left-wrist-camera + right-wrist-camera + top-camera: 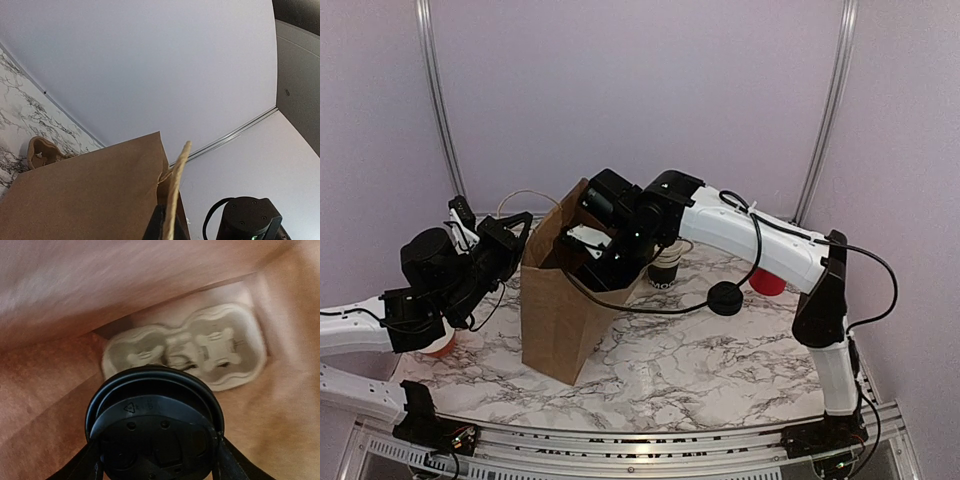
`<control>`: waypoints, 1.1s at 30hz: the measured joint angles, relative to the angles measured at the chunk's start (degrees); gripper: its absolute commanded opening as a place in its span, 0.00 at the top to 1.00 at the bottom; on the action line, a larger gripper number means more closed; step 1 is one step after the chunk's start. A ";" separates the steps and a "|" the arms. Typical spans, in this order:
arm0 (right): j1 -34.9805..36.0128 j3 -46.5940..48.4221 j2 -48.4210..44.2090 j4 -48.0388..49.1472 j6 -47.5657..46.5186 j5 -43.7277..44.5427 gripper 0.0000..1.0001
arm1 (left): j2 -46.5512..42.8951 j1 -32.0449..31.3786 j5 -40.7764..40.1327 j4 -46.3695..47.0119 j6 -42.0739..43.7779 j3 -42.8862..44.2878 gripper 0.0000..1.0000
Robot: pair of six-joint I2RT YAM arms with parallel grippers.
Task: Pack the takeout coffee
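The takeout coffee (155, 425), seen from above as a round black lid, is gripped on both sides by my right gripper (156, 452). It hangs inside the brown paper bag (558, 310), above a pale pulp cup carrier (200, 347) on the bag's floor. From the top view my right gripper (588, 255) reaches down into the bag's open mouth, and the cup is hidden there. My left gripper (510, 238) is at the bag's left top edge, shut on the twine handle (177, 185). The bag's wall (85, 195) fills the lower left wrist view.
A black lidless cup with white lettering (665, 270) stands just right of the bag. A loose black lid (725, 298) lies to the right of it and a red cup (767, 283) sits under my right arm. Another red object (440, 346) is under my left arm. A brown pulp piece (42, 152) lies behind the bag.
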 measured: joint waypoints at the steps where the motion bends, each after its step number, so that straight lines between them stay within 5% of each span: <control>1: 0.35 0.00 0.33 -0.02 -0.04 -0.59 0.31 | 0.00 0.59 0.55 -0.04 -0.48 -0.15 1.00; 16: 2.27 0.37 4.72 2.47 0.00 -6.29 0.29 | -0.07 3.78 4.44 0.20 -4.35 -2.78 1.00; 33: 2.34 1.33 6.16 4.33 -0.63 -7.21 0.14 | -0.83 3.98 5.31 0.15 -4.04 -2.80 1.00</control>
